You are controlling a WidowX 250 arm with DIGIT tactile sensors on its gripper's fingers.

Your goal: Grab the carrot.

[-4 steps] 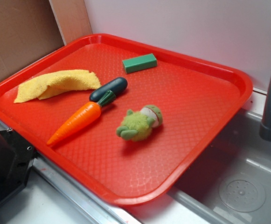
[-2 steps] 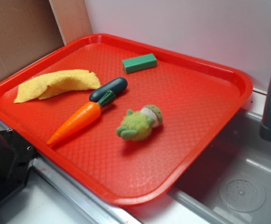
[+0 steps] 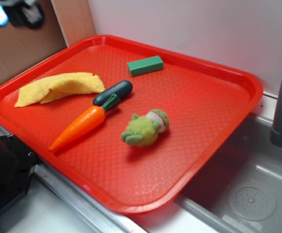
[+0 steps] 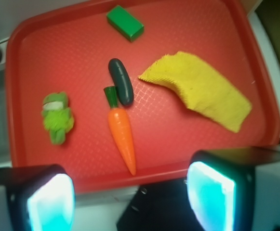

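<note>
My gripper (image 4: 130, 197) stands released: two glowing cyan pads (image 4: 50, 202) set wide apart at the bottom of the wrist view, nothing between them. Held high above the near edge of the red tray (image 4: 33, 159).

Change from 0.4 s ago: the exterior view then showed no part of me; now a blurred dark shape with a bright cyan patch sits in its top left corner, the gripper (image 3: 14, 12) entering frame. Objects on the tray have not moved.

Carrot (image 4: 121, 129): lies flat on the tray, untouched, tip toward me, green stem end away. Just beside the stem, the dark green toy vegetable (image 4: 121, 81), touching or nearly so. Fuzzy green plush toy (image 4: 58, 118) to one side of the carrot, apart from it. Yellow cloth (image 4: 200, 89) on the other side, rumpled. Green block (image 4: 125, 22) near the far rim.
</note>
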